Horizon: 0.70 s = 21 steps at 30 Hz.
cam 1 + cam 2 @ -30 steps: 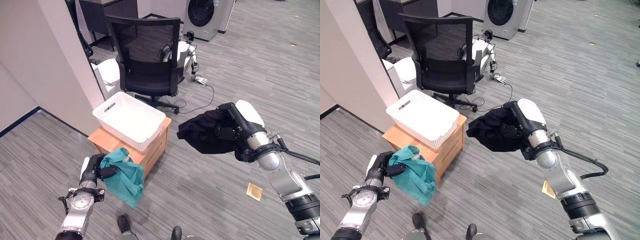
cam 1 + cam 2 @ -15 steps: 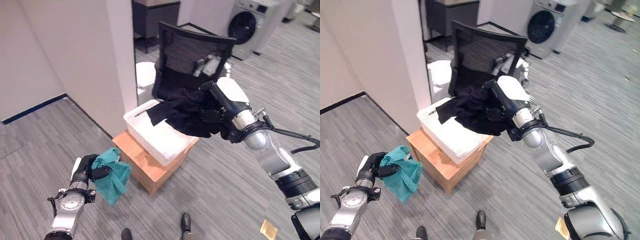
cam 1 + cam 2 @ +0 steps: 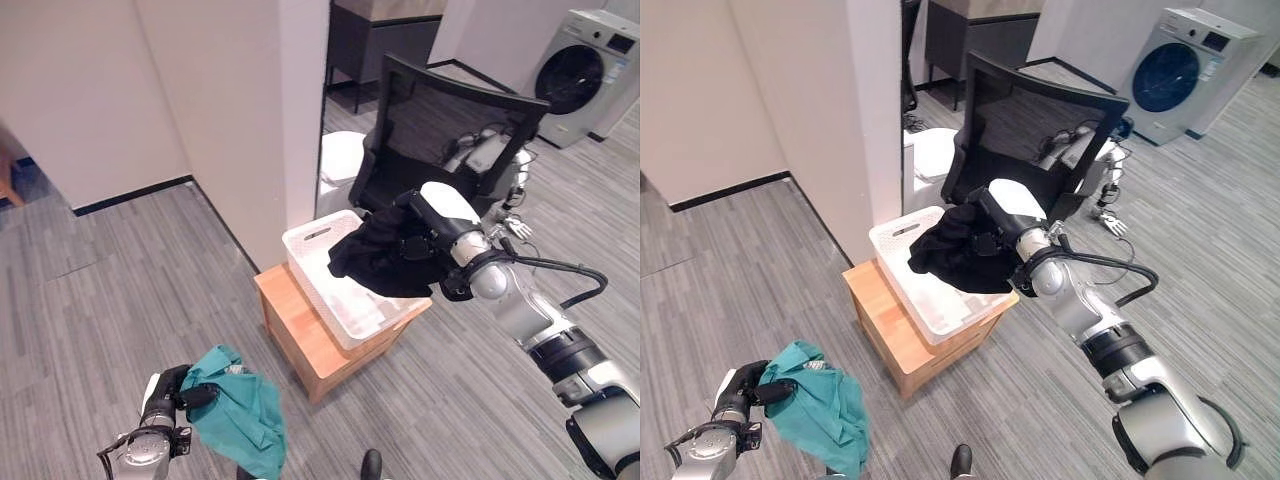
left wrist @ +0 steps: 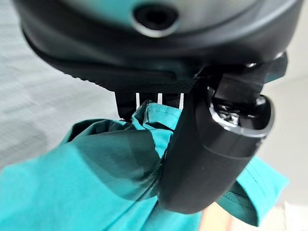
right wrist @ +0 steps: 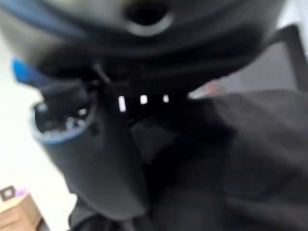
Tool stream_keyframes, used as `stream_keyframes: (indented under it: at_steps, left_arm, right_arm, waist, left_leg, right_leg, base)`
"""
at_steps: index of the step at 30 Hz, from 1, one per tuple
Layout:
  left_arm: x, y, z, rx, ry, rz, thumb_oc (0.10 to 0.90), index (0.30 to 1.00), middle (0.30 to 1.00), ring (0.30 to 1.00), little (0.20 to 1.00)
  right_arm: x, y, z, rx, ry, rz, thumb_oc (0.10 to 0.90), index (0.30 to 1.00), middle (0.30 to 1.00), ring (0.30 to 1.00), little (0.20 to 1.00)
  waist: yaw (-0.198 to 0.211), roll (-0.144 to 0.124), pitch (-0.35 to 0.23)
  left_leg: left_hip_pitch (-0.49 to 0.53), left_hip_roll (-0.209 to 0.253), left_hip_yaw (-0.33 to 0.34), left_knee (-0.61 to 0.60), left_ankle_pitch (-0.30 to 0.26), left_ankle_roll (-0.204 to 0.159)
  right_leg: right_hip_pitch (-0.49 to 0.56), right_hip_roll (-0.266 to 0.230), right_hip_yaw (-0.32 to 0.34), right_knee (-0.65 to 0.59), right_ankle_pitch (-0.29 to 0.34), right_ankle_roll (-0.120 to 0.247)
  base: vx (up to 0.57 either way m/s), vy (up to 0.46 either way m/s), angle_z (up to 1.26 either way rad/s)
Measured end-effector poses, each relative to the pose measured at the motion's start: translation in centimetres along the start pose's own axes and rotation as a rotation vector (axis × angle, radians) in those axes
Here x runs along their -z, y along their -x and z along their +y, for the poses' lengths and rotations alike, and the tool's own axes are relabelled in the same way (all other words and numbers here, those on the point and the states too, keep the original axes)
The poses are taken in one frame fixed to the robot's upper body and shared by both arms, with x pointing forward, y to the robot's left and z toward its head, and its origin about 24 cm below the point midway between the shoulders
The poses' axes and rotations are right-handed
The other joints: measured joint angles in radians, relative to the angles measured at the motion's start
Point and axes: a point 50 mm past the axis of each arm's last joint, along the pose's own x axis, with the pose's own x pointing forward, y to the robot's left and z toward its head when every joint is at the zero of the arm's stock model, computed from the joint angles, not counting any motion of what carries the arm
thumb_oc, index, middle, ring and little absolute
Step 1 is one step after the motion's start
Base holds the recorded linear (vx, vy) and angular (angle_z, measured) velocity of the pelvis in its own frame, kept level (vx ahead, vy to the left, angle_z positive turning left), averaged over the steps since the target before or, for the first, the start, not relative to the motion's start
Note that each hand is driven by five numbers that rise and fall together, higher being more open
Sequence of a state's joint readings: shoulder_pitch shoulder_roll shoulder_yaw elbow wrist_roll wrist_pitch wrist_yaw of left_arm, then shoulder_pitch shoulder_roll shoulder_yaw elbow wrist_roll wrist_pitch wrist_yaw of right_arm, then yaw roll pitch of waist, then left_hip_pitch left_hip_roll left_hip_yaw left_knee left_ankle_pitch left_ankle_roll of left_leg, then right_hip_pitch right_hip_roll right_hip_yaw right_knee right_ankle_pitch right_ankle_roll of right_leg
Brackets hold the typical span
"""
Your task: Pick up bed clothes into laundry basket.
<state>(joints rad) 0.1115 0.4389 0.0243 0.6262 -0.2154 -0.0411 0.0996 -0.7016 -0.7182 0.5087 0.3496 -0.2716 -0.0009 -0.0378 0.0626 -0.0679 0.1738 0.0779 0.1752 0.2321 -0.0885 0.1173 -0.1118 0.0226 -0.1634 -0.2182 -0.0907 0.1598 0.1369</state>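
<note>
Crumpled black cloth garment (image 3: pixel 385 262): frame centre, bunched in the right hand (image 3: pixel 432 238)'s curled fingers over the white perforated plastic laundry basket (image 3: pixel 335 285). Teal cloth garment (image 3: pixel 237 420): lower left, pinched by the left hand (image 3: pixel 165 397). Basket stands on a low wooden box (image 3: pixel 300 335); grey plank floor (image 3: pixel 120 290); black mesh office chair (image 3: pixel 450 125) behind.

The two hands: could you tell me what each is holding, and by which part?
Left hand grips the teal garment by a bunched upper edge; right hand clutches the black garment by a gathered bundle.
</note>
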Motion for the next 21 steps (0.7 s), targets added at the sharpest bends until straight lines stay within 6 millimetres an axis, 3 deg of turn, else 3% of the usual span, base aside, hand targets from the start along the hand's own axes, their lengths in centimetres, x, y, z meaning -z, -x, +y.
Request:
stream_keyframes:
  at_steps: [3, 10, 11, 13, 17, 21]
  left_arm:
    - [0.4, 0.0, 0.6, -0.019, -0.002, 0.022, 0.400, 0.300, 0.300, 0.300, 0.300]
    - [1.1, 0.1, 1.4, -0.053, 0.029, 0.054, 0.400, 0.300, 0.300, 0.300, 0.300]
    - [1.1, 0.0, 1.3, -0.054, 0.037, 0.055, 0.400, 0.300, 0.300, 0.300, 0.300]
    - [0.6, -0.3, 1.1, -0.048, 0.051, 0.045, 0.400, 0.300, 0.300, 0.300, 0.300]
    - [-1.0, -1.0, 0.0, -0.016, 0.075, -0.005, 0.400, 0.300, 0.300, 0.300, 0.300]
    - [-2.5, -1.5, 0.0, -0.020, 0.096, -0.060, 0.400, 0.300, 0.300, 0.300, 0.300]
  right_arm:
    - [-0.3, -0.1, 0.0, -0.001, 0.003, -0.010, 0.400, 0.300, 0.300, 0.300, 0.300]
    - [1.0, -0.8, 0.6, -0.020, -0.012, 0.064, 0.400, 0.300, 0.300, 0.300, 0.300]
    - [1.2, -0.8, 0.6, -0.019, -0.015, 0.077, 0.400, 0.300, 0.300, 0.300, 0.300]
    - [1.6, -1.0, 0.2, -0.012, -0.021, 0.096, 0.400, 0.300, 0.300, 0.300, 0.300]
    - [2.9, -1.2, -0.6, -0.004, -0.020, 0.164, 0.400, 0.300, 0.300, 0.300, 0.300]
    - [3.2, -1.7, -1.3, 0.007, -0.004, 0.184, 0.400, 0.300, 0.300, 0.300, 0.300]
  waist:
    - [0.010, 0.007, 0.004]
    - [0.032, 0.053, 0.020]
    - [0.032, 0.071, 0.030]
    - [0.031, 0.090, 0.041]
    - [0.033, 0.155, 0.078]
    - [0.031, 0.175, 0.097]
  left_leg:
    - [-0.009, 0.001, -0.011, 0.000, -0.001, 0.001]
    - [-0.066, -0.005, -0.025, 0.000, 0.000, 0.007]
    - [-0.092, -0.006, -0.027, 0.000, 0.012, 0.003]
    - [-0.121, -0.008, -0.029, 0.000, 0.021, 0.002]
    - [-0.166, -0.011, -0.035, 0.000, 0.030, 0.003]
    - [-0.199, -0.003, -0.032, 0.001, 0.033, 0.000]
  right_leg:
    - [-0.001, -0.007, -0.010, 0.000, -0.005, 0.006]
    - [-0.045, -0.016, -0.025, 0.000, -0.003, 0.006]
    - [-0.071, -0.016, -0.025, 0.000, 0.000, 0.005]
    - [-0.101, -0.015, -0.025, 0.000, 0.007, 0.000]
    - [-0.140, -0.012, -0.029, 0.000, 0.017, -0.009]
    - [-0.175, -0.005, -0.027, 0.000, 0.018, -0.010]
  base:
    - [0.00, -0.038, 0.14]
    - [-0.03, -0.033, 0.08]
    - [-0.06, -0.017, 0.00]
    - [-0.03, -0.004, 0.00]
    - [-0.03, -0.009, 0.04]
    - [0.00, -0.017, -0.03]
